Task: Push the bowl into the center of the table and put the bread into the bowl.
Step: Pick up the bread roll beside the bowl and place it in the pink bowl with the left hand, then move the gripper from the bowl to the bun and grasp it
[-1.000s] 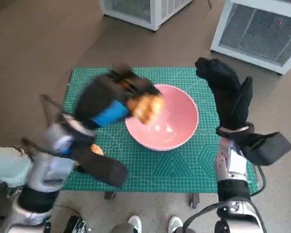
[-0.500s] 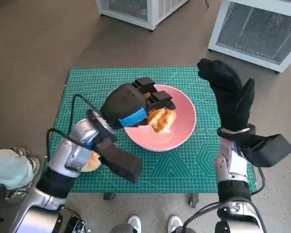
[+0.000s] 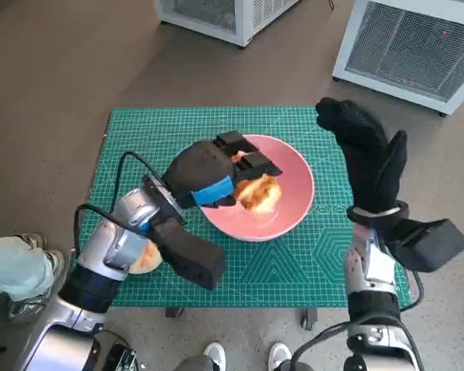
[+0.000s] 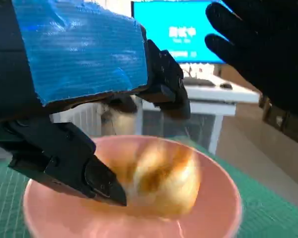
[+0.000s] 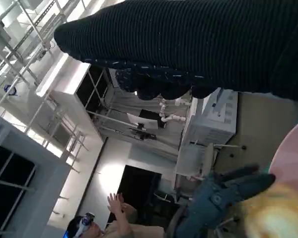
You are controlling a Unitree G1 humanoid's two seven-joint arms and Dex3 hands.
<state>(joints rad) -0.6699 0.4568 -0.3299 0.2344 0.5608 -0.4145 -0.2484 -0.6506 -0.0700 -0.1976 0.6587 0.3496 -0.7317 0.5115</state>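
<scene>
The pink bowl stands in the middle of the green mat. The golden bread lies inside it, near its middle. My left hand hovers over the bowl's left rim, fingers spread just above the bread and not touching it. In the left wrist view the bread is blurred below the black fingers, inside the bowl. My right hand is raised upright to the right of the bowl, fingers spread, holding nothing. The right wrist view shows the glove and a sliver of the bowl.
The green cutting mat covers the small table. A second orange-brown bun lies on it under my left forearm. Two white cabinets stand on the floor beyond the table. A person's shoes show at the near edge.
A second ago my left hand swept in carrying the bread over the bowl's left rim. Now the bread sits lower in the bowl, free of the fingers. My right hand has stayed put.
</scene>
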